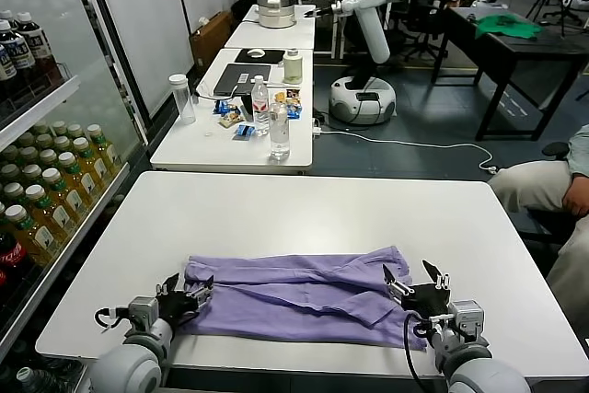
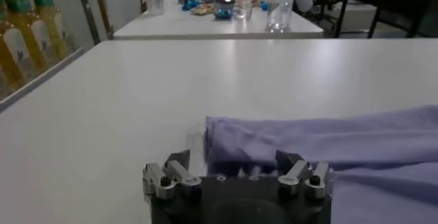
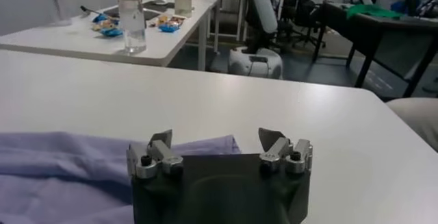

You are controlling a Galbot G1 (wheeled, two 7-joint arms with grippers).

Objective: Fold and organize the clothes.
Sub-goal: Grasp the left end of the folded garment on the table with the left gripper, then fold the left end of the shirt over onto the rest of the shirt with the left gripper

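The lavender-purple T-shirt (image 1: 294, 296) lies partly folded into a long band across the near part of the white table (image 1: 313, 218). My left gripper (image 1: 189, 290) is open at the shirt's left end, low over the table, with the cloth edge (image 2: 287, 136) just ahead of its jaws (image 2: 233, 164). My right gripper (image 1: 409, 278) is open at the shirt's right end, with the cloth corner (image 3: 198, 148) between and just beyond its jaws (image 3: 215, 140). Neither gripper holds cloth. The printed graphic is hidden.
A second white table (image 1: 230, 135) stands beyond with bottles, snacks and a laptop. A shelf of drink bottles (image 1: 46, 200) runs along the left. A seated person's leg (image 1: 543, 190) is at the right. Another robot (image 1: 368, 34) and a green cloth (image 1: 506, 25) are far back.
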